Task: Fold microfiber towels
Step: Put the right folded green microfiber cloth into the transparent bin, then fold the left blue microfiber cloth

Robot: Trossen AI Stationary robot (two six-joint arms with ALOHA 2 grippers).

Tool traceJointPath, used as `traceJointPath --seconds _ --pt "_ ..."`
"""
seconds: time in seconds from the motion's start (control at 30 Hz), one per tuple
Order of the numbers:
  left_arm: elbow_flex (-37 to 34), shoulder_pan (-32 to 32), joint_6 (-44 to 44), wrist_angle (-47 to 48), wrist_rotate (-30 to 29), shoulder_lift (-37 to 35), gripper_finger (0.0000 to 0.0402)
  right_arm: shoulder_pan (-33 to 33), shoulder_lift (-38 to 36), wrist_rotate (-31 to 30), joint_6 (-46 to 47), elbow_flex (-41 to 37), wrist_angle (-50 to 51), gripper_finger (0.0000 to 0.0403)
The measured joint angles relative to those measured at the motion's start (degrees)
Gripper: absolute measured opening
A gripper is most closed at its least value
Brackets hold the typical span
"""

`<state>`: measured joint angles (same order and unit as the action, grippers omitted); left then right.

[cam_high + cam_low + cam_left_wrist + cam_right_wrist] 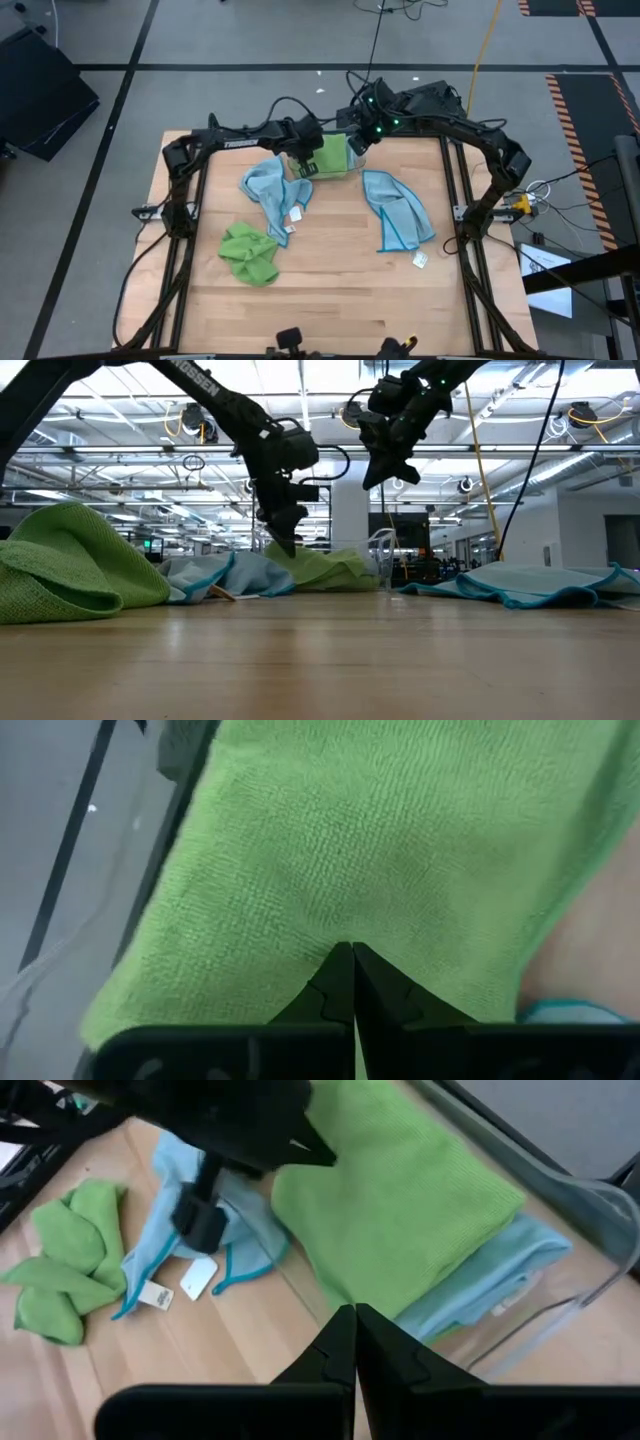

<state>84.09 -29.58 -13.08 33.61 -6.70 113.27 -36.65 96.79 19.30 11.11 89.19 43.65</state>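
A folded lime green towel [400, 1200] lies on a folded light blue towel [500, 1270] at the far middle of the table, beside a clear plastic bin's wall [590, 1230]. My left gripper [302, 165] is shut and points down at the green towel's left part [380, 840]. My right gripper [360, 142] is shut and hangs higher [377, 478], above the stack, holding nothing. A crumpled blue towel [270, 190], a crumpled green towel [250, 255] and a loosely spread blue towel [400, 210] lie on the wood. My left gripper's shut fingertips [322, 1152] come slanting down from the table's left at the left edge of the folded green towel's top. I cannot tell whether they touch the cloth or stand just above it.
A loose white tag [420, 260] lies near the spread blue towel. Black frame rails [185, 210] run along the table's left and right sides. Bare wood [330, 300] fills the near third of the table.
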Motion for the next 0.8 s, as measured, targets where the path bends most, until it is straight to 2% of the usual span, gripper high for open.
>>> traceJointPath --seconds 0.3,0.47,0.57,0.7,0.8 --pt "0.2 0.4 -0.2 -0.8 -2.5 2.1 0.0001 1.2 0.0 -2.0 1.7 0.0 0.0 0.0" --pt "0.8 1.0 1.7 0.2 -6.7 -3.4 0.0001 1.3 0.0 -1.5 2.2 0.0 0.7 0.0" --pt "0.8 1.0 4.5 1.2 -7.1 -7.7 0.0003 1.3 0.0 -1.5 3.1 0.0 2.2 0.0" --pt "0.9 1.6 13.1 9.4 -5.3 -14.5 0.0013 1.4 0.0 -1.3 3.3 0.0 4.4 0.0" --pt "0.2 3.2 23.3 20.5 -4.1 -17.7 0.0025 1.5 0.0 -1.3 3.2 0.0 6.2 0.0"
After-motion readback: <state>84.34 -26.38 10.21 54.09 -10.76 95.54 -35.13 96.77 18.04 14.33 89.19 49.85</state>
